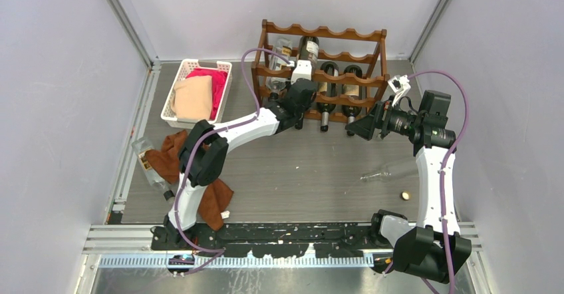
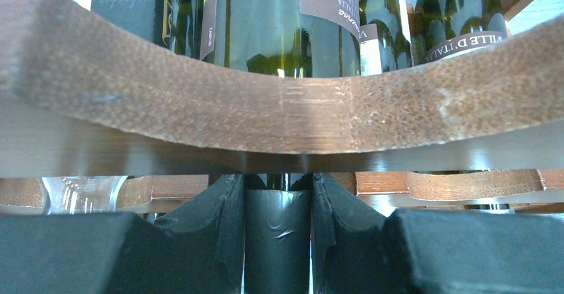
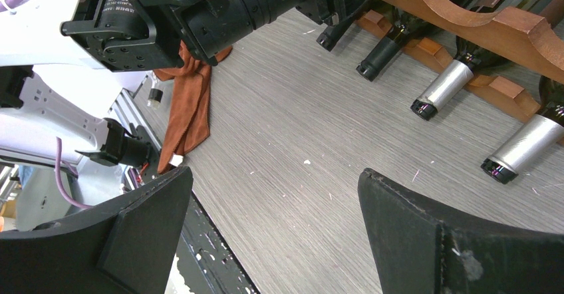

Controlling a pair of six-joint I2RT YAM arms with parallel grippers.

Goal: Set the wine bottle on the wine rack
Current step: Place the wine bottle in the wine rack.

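**Left wrist view.** The left claw (image 2: 278,189) is seen clamped on the dark neck of the bottle (image 2: 278,241). The neck passes under a scalloped rail (image 2: 199,108) of the rack (image 2: 459,186), in line with one of its dips. Other bottles (image 2: 266,28) lie on the tier below. How deep the body sits cannot be told here. The step in hand is judged to be seating the bottle in the tier under the rail. The neck should be kept level and pushed straight back, so that the rail overhead is not struck. The grip should be released only once the weight is borne by the rack.

**Top view.** The left arm (image 1: 239,131) is extended to the rack's lower front, and the bottle's body is in view beyond it. The right claw (image 1: 361,126) is held near the rack's right end, fingers apart, holding nothing. A straight withdrawal is advised, clear of the neighbouring necks (image 1: 324,118).

**Right wrist view.** The fingers are spread above the table (image 3: 299,128), beside the projecting necks. This claw is best kept out of the path.
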